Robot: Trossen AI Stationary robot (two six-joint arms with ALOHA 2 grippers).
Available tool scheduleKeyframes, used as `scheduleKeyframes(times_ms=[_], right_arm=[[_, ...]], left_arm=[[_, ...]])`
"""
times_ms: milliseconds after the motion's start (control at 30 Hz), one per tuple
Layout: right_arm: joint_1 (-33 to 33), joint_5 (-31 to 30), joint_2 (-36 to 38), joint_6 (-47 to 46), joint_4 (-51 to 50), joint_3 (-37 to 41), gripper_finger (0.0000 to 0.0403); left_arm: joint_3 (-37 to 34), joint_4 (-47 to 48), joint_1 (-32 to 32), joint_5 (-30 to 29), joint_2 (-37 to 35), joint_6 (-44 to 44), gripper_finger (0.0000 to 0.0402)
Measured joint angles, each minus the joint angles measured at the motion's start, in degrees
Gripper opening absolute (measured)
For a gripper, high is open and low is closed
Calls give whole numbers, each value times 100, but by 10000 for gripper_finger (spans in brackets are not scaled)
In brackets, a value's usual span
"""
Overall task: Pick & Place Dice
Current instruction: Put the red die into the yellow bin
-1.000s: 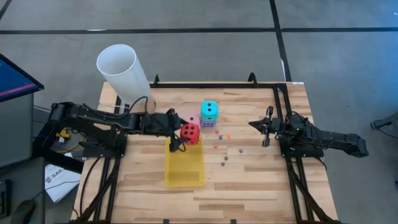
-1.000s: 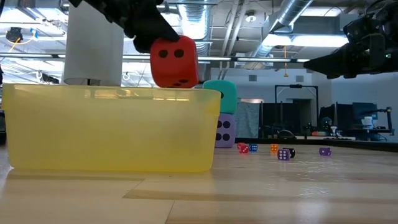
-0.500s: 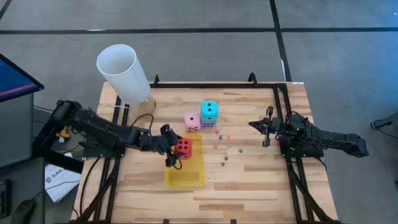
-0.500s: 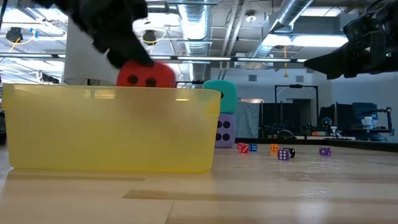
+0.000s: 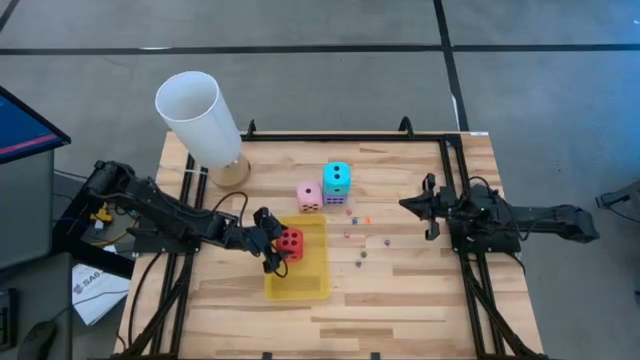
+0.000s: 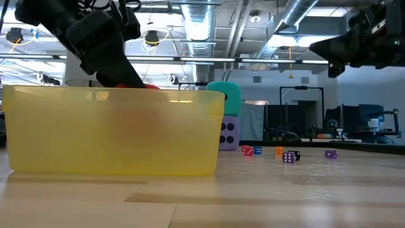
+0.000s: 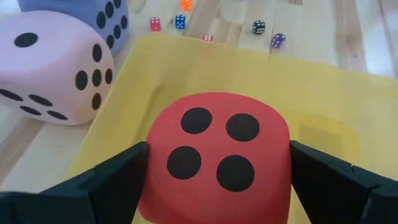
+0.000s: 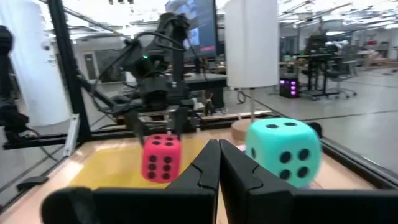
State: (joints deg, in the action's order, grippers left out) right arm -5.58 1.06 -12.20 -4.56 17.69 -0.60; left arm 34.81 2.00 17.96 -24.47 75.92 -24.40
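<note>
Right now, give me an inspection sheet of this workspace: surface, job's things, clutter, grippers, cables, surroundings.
Surface: wooden table, dark frame rails at its edges.
Job's things: red die over yellow tray; pink die beside cyan die, which sits on purple die; tiny dice scattered on the wood.
Clutter: white cylinder at the back left corner.
Grippers: left gripper clamps the red die; right gripper shut, empty, at the right side.
Cables: black leads below left arm.
Surroundings: grey floor, papers, screen edge at left.
</note>
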Motion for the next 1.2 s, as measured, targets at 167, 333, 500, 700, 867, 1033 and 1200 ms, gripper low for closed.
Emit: scheduleKeyframes(times_ms=[167, 333, 500, 700, 867, 1033, 1200], right_arm=[[277, -193, -833, 42, 645, 1, 1], [462, -508, -2004, 53, 921, -347, 0], [637, -562, -3428, 311, 1190, -1059, 0], [864, -559, -4999, 799, 1892, -1866, 0], [893, -557, -5829, 892, 1922, -2475, 0], [893, -557, -6518, 907, 1924, -2982, 0], [893, -537, -7064, 908, 1920, -3426, 0]], left_arm=[[0, -5, -1, -18, -2, 157, 355], [0, -8, 0, -188, -2, 430, 352], [0, -7, -2, -257, -2, 605, 357], [0, -7, -2, -303, -2, 614, 360], [2, -7, -2, -303, -2, 616, 361], [2, -11, -2, -301, -2, 612, 361], [2, -66, -2, -299, -4, 614, 361]])
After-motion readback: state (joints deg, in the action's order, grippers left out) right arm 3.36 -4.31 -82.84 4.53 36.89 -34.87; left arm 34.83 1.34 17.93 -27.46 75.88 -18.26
